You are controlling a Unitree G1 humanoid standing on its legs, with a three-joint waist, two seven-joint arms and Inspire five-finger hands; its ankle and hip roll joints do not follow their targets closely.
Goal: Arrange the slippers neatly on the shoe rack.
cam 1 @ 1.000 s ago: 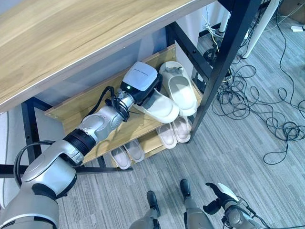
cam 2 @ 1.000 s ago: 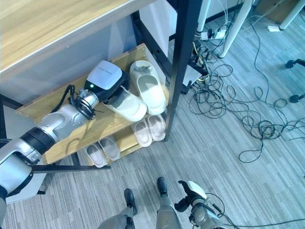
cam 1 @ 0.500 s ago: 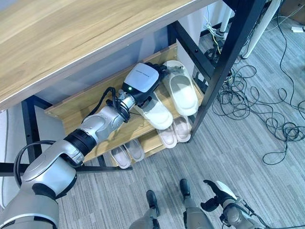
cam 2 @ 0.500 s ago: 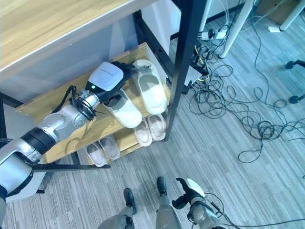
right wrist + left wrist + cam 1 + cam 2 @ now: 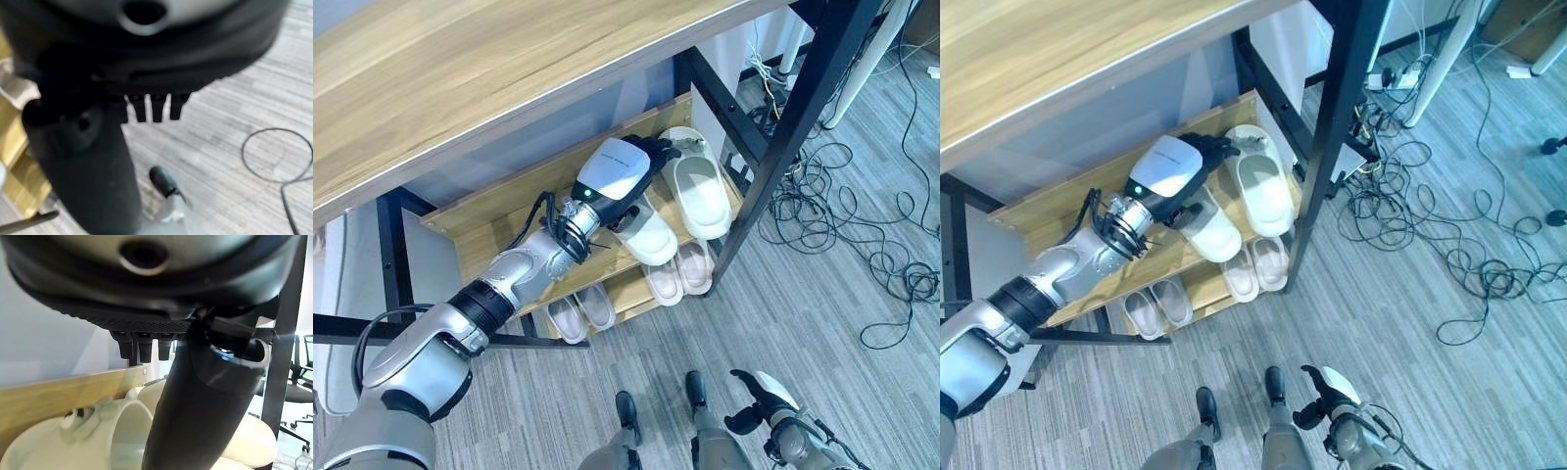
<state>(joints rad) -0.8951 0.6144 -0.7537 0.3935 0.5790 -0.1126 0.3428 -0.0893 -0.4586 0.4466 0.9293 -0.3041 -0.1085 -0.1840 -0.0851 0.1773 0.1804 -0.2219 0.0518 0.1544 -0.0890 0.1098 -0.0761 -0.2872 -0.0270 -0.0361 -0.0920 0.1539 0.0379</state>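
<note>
Two cream moulded-foam slippers are lying side by side on the upper shelf of the low wooden shoe rack (image 5: 489,220): the near cream slipper (image 5: 649,233) just beside the far cream slipper (image 5: 698,191), which is sitting at the rack's end by the black metal table leg (image 5: 783,137). Two smaller pale pairs (image 5: 677,276) (image 5: 578,313) are being kept on the lower shelf.

The left hand (image 5: 628,171) is being held over the heel end of the near slipper w/ fingers reaching toward the back of the shelf; they are open, not curled on anything. The right hand (image 5: 756,406) is hanging idle low over the grey floor, fingers loosely relaxed, nothing held.

Step in hand, prob.: the near slipper is being squared up vs. its mate. Next move is calling for a small nudge so both toes are lined up parallel, w/o the far slipper being pushed off the end.
</note>
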